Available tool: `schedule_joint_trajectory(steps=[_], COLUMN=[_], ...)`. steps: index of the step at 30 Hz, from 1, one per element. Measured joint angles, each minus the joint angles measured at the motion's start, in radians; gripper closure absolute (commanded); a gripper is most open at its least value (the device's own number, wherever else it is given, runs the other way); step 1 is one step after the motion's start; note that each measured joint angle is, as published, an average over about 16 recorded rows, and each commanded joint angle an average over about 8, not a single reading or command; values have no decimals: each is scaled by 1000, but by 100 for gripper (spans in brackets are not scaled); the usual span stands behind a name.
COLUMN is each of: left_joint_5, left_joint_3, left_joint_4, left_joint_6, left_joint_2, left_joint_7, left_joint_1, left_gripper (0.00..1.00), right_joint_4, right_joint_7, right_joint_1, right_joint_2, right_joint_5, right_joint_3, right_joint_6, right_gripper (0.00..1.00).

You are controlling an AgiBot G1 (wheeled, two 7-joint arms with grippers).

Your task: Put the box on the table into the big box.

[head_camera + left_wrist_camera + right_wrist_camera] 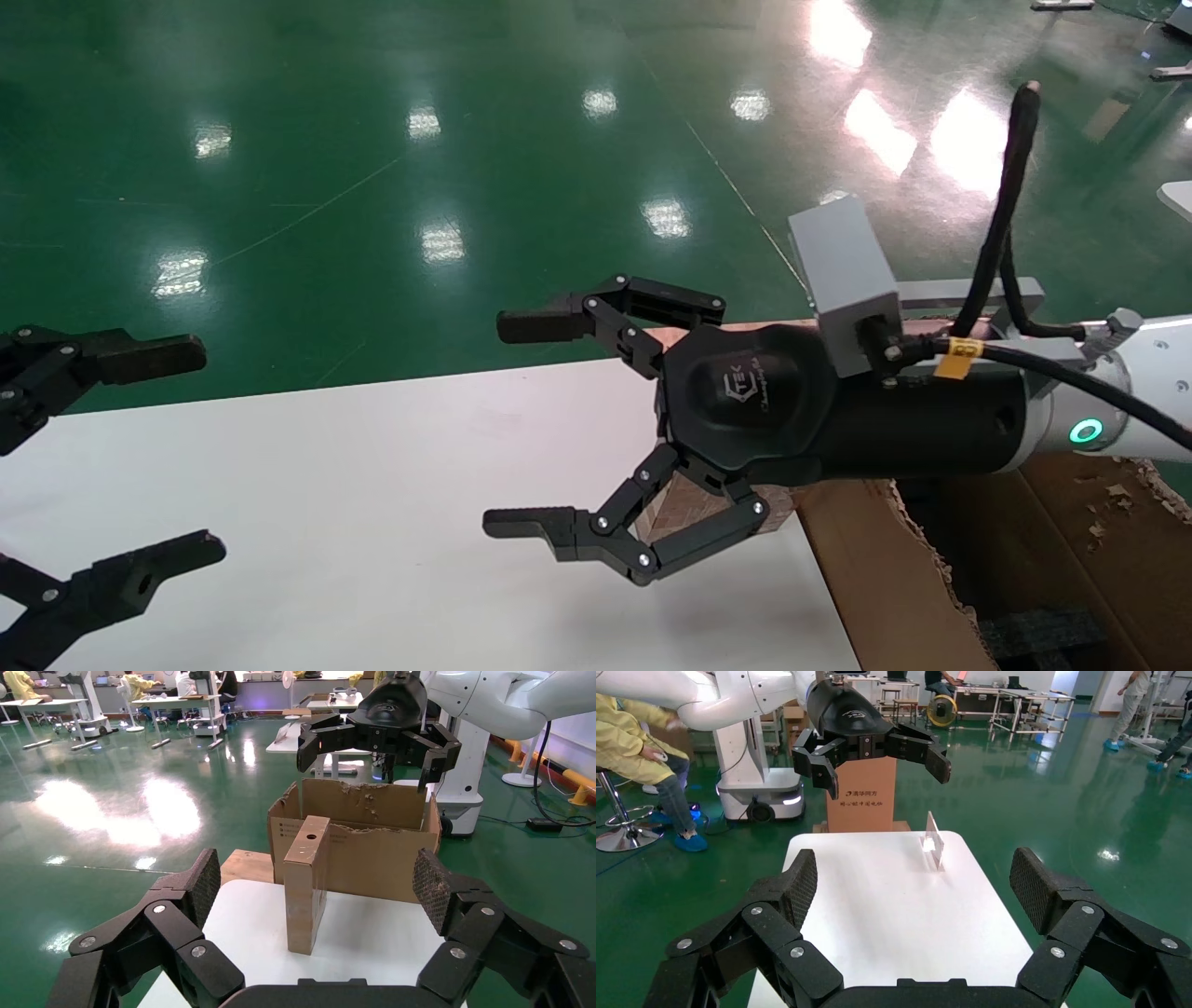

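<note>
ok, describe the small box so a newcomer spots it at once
Find the white table; a large torn-edged carton sits beside it. Before that carton stands the small box, upright on the tabletop: narrow, clean-edged, one round hole near its top.

Several cardboard boxes (307, 881) (365, 839), two grippers (549, 429) (140, 457).

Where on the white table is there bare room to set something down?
The white tabletop is bare between the open left tool and open right tool. It is crowded near the small brown cardboard box and large torn carton.
</note>
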Motion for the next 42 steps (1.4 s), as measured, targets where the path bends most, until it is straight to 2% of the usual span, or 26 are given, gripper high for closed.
schedule_joint_trajectory(steps=[16,18,24,25,26,33,42], left_joint_5=[0,0,0,0,0,0,0], left_joint_3=[0,0,0,0,0,0,0], left_joint_4=[0,0,0,0,0,0,0], left_joint_6=[0,0,0,0,0,0,0], left_joint_2=[0,0,0,0,0,0,0], left_joint_7=[0,0,0,0,0,0,0], left_joint_1=[0,0,0,0,0,0,0], left_gripper=[0,16,91,97,100,100,100], right_joint_4=[-1,-4,-26,-33,-40,-98,-153], right_joint_7=[0,-1,-10,-12,-14,-39,-74], right_joint_1=[-1,-4,-11,-12,-12,1,72], right_joint_2=[1,3,26,31,37,93,147], right_joint_5=[-1,-2,-14,-18,-22,-94,-246], right_joint_3=[0,0,1,1,1,-24,-132], right_joint_6=[0,-1,-12,-15,-19,-54,-91], right_gripper=[0,0,0,0,0,0,0])
